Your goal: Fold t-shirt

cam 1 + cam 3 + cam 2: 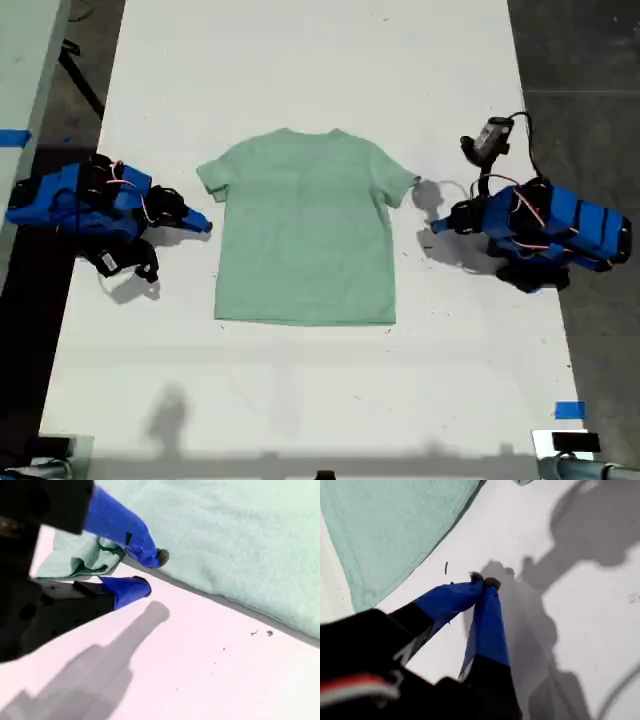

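Lying flat on the white table (300, 60), the t-shirt (303, 225), my first gripper (484, 581) closed and empty beside it, my second gripper (152, 572) slightly parted, holding nothing.

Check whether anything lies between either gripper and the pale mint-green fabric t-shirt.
Nothing visible does. Only bare white table lies between my first gripper and the t-shirt; my second gripper, open, sits right beside a sleeve.
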Robot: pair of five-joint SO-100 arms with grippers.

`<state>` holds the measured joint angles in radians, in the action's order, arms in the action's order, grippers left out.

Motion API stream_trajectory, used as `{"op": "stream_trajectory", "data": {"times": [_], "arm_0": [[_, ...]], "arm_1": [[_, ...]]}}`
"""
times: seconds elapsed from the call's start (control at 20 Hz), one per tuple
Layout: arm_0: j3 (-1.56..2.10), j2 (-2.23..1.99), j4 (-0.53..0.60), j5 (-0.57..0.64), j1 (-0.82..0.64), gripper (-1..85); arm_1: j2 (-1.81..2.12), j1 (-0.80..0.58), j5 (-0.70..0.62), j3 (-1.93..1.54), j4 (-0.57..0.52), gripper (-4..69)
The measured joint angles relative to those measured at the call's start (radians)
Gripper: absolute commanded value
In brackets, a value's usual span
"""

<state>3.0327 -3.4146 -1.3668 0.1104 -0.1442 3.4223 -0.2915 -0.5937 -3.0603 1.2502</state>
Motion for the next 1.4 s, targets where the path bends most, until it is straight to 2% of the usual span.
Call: {"op": "stream_trajectory", "data": {"times": [0.05, 0.15, 0.25, 0.7, 0.85, 1.2, 1.25, 1.4], "arm_0": [[0.000, 0.000, -0.002, -0.005, 0.002, 0.3], [0.000, -0.003, -0.028, -0.152, 0.130, 0.6], [0.000, -0.002, -0.031, -0.218, 0.199, 0.6], [0.000, -0.003, -0.031, -0.262, 0.216, 0.0], [-0.025, -0.002, -0.018, -0.281, 0.161, 0.0], [-0.376, 0.314, -0.017, -0.169, 0.034, 0.0], [-0.417, 0.362, -0.015, -0.146, 0.012, 0.0], [-0.548, 0.529, -0.015, -0.087, -0.052, 0.0]], "arm_1": [[0.000, 0.000, 0.000, 0.000, 0.000, 2.0], [0.000, 0.008, 0.000, 0.000, 0.000, 2.0], [0.000, 0.008, 0.000, 0.000, 0.000, 2.0], [0.000, 0.008, 0.000, 0.000, 0.000, 2.0], [0.000, 0.008, 0.002, 0.000, 0.000, 1.9], [0.000, 0.006, 0.015, 0.000, 0.000, 2.3], [0.000, -0.009, 0.074, 0.000, 0.000, 2.5], [0.002, -0.031, 0.503, 0.000, 0.003, -1.1]]}}
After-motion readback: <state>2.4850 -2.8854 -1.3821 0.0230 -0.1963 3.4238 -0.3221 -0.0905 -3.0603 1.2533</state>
